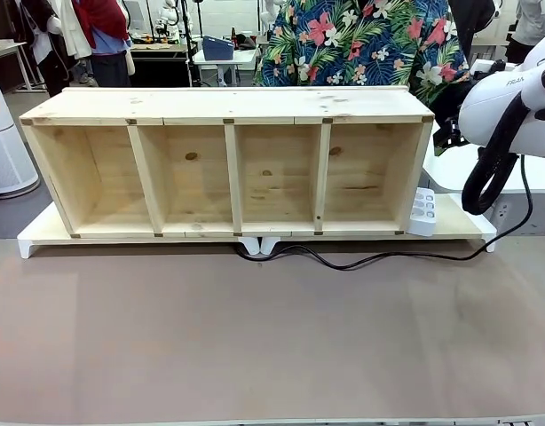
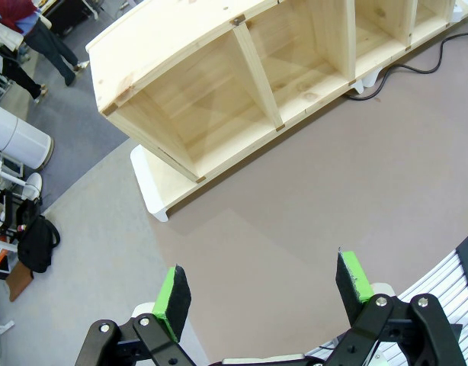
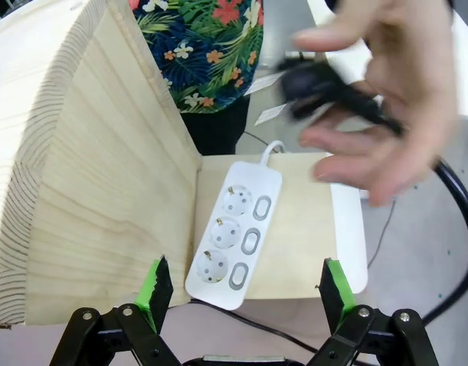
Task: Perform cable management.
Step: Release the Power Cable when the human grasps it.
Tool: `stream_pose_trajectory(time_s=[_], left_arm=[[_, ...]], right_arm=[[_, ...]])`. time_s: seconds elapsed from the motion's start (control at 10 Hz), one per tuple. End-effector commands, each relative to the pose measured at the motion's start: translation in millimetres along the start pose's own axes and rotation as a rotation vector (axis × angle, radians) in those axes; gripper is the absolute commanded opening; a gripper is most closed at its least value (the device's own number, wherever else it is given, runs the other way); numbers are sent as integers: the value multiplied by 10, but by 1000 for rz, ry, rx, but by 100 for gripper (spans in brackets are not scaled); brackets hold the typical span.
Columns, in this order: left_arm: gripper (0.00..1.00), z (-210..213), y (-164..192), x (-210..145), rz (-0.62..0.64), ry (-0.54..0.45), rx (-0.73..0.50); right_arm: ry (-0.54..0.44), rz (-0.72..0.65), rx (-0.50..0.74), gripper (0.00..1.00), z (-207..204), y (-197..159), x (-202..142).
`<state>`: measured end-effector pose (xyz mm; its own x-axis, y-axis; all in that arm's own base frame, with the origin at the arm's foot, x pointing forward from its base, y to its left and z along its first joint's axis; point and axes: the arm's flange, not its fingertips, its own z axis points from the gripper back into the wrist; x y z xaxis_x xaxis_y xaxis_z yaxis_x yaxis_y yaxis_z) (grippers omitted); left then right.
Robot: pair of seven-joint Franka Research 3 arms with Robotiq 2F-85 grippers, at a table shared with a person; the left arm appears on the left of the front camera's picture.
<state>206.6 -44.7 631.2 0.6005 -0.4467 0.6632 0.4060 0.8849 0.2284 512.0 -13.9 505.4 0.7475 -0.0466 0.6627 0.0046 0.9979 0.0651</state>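
The cable (image 1: 379, 261), thin and glossy black, snakes over the brown table from under the middle of the wooden shelf (image 1: 228, 106) to the right end, then climbs past the table's back edge. In the right wrist view it runs (image 3: 253, 322) just below the white power strip (image 3: 238, 232). A person's blurred hand (image 3: 386, 99) holds a black plug (image 3: 314, 82) above the strip. My right gripper (image 3: 245, 297) hovers open over the strip, holding nothing. High above the table's left part, my left gripper (image 2: 264, 293) is open and holds nothing, with the cable (image 2: 428, 70) far off.
The shelf stands on a white-footed board (image 1: 42, 235), the power strip (image 1: 422, 213) at its right end. My right arm (image 1: 512, 98) with its thick black hose (image 1: 485, 182) hangs by the shelf's right end. A person in a floral shirt (image 1: 361, 40) stands behind.
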Motion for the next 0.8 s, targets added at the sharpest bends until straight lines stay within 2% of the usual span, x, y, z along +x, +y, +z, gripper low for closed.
stream_pose_trajectory(time_s=[0.0,0.7], left_arm=[[100,3,3,-7,7,-2,-2],[100,3,3,-7,7,-2,-2]], right_arm=[[0,-1,-1,100,1,-9,1],[0,-1,-1,100,1,-9,1]])
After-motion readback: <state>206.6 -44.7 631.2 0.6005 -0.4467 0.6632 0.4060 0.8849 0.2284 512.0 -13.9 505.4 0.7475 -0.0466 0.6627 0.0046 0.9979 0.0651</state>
